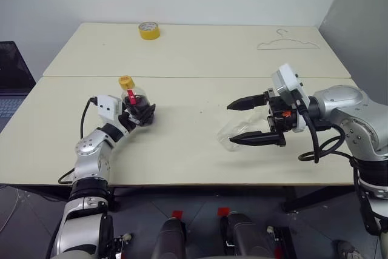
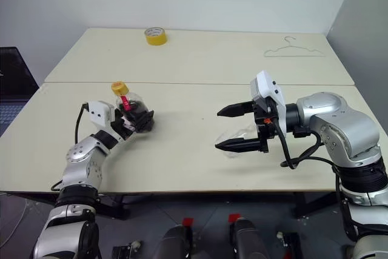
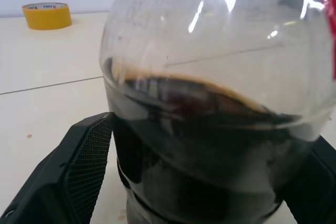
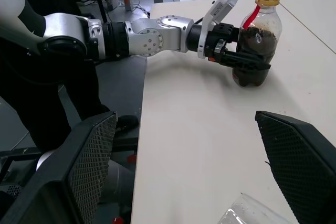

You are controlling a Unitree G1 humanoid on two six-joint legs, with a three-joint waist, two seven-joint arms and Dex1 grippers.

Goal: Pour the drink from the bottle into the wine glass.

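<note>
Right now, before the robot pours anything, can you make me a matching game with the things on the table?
Things:
1. bottle
2. wine glass
3. tape roll
4. wire hanger

Places or states:
A. far right part of the table
B. lying on its side by the open right gripper
C. standing upright between the fingers of the left gripper
D. yellow, at the far edge of the table

Pairs: 1-C, 2-B, 3-D, 4-A
</note>
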